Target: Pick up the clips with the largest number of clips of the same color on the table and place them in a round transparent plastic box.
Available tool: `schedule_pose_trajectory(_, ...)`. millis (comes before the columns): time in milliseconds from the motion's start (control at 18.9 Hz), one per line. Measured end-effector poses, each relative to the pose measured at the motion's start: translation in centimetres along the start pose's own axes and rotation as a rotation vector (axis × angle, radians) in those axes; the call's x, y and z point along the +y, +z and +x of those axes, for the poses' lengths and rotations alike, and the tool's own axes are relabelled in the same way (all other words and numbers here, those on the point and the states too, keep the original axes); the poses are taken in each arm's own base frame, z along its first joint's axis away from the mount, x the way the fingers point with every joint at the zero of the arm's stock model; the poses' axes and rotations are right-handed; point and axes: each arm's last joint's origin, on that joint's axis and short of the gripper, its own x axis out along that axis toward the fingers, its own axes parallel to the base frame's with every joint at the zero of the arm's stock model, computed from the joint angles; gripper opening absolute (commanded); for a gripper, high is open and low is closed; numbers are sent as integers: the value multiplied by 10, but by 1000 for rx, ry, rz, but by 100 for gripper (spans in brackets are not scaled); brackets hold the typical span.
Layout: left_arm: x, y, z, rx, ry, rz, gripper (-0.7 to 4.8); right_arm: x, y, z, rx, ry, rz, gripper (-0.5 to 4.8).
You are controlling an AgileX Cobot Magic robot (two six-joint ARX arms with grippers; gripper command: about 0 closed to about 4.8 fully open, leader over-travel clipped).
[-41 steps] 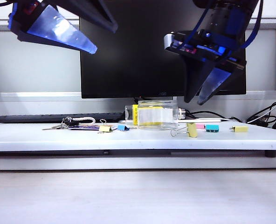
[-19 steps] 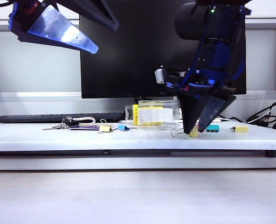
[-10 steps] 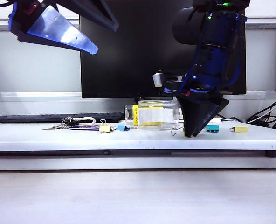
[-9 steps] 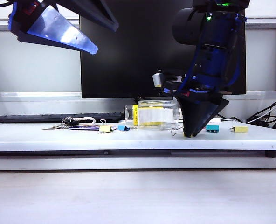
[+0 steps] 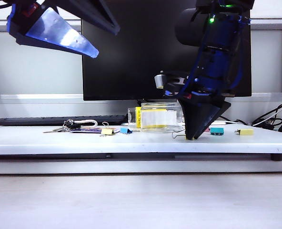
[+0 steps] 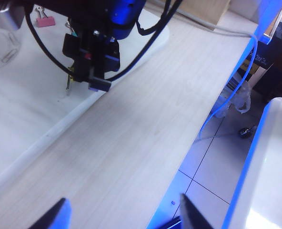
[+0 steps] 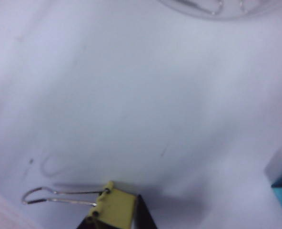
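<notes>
- No brand name or writing could be read anywhere; the monitor bore a small mark on its lower bezel, too small to make out.
- The round clear box stood on the white table in front of the monitor, with a yellow-and-white label whose print was illegible.
- Right tool was down at the table just right of the box, its tips drawn together on a pale-yellow clip. In the right wrist view the clip's yellow body sat between the dark tips and its silver wire handles stuck out sideways over the table.
- A second yellow clip lay left of the box, next to a blue clip and a bunch of keys.
- A third yellow clip lay well to the right, with a teal clip between it and the right tool.
- A pink clip showed in the left wrist view, beyond the right arm.
- Left tool hung high above the left of the table, fingers apart, holding nothing.
</notes>
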Motion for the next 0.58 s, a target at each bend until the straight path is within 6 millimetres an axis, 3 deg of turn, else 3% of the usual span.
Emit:
schedule_pose_trajectory(475,0,0,0,0,0,0,306,-2,19,-18,-55,-5,-2,87)
schedule_pose_trajectory(581,0,0,0,0,0,0,305,-2,19,-18,-53,-5,-2,123)
